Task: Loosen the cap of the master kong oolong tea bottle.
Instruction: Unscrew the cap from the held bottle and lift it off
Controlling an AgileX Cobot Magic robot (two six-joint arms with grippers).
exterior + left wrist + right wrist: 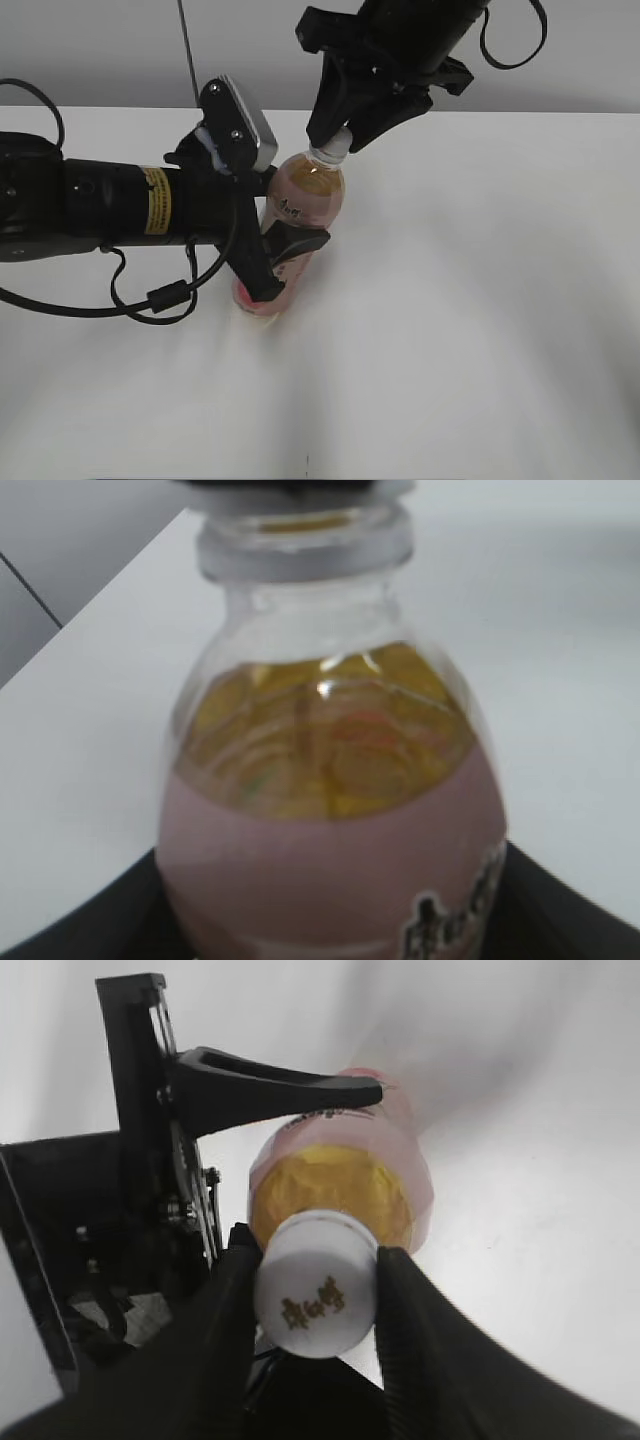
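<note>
The master kong oolong tea bottle (312, 190) stands tilted on the white table, amber tea above a pink label. My left gripper (283, 262) is shut on the middle of its body; in the left wrist view the bottle (330, 810) fills the frame between the dark fingers. My right gripper (333, 140) comes down from above and is shut on the cap (327, 152). In the right wrist view the white cap (315, 1285) with a small dark mark sits pinched between both black fingers of the right gripper (318, 1295), the bottle (345, 1180) below it.
The white table (480, 300) spreads to the right and front of the bottle. The left arm's black body and cables (100, 210) lie across the left side. A grey wall runs behind the table's far edge.
</note>
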